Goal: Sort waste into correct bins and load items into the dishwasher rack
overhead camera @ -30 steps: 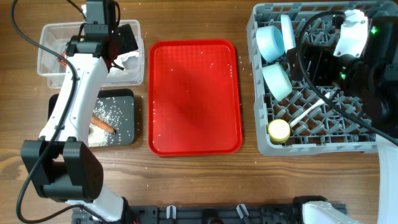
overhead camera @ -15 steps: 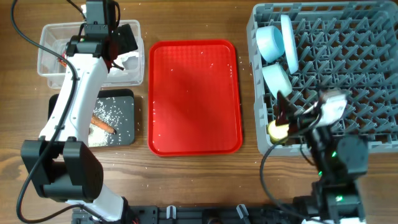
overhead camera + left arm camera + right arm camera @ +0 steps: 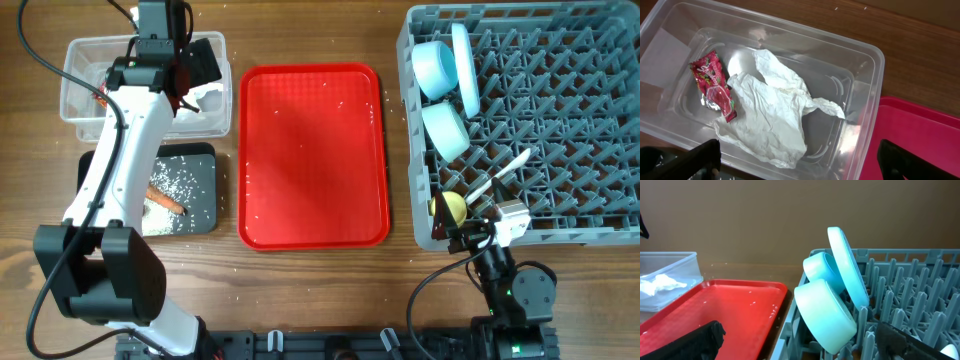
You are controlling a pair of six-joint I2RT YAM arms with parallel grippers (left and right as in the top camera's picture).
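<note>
hidden: left arm (image 3: pixel 120 150) covers clear tub (image 3: pixel 72 60) and black tray (image 3: pixel 203 158); right arm (image 3: pixel 500 265) cuts off yellow cup (image 3: pixel 455 205)
left gripper (image 3: pixel 800 162): fingers apart, empty, above tub, far-left corner
tub: napkin (image 3: pixel 770 120), red wrapper (image 3: pixel 712 85)
black tray: carrot (image 3: pixel 165 202), rice (image 3: pixel 178 180)
centre: red tray (image 3: pixel 312 155)
right gripper (image 3: pixel 800 345): fingers apart, empty, near edge
rack (image 3: pixel 560 130), far-right corner: plate (image 3: pixel 465 55), bowls (image 3: pixel 435 65), spoon (image 3: pixel 500 175)

Wooden table (image 3: pixel 320 285), plank grain. Directly on it: clear tub (image 3: pixel 68 85) at 10 o'clock; black tray (image 3: pixel 200 158) at 9 o'clock, just beside the tub; red tray (image 3: pixel 312 160) at centre, flat; grey rack (image 3: pixel 520 236) at 2 o'clock, apart from red tray.
</note>
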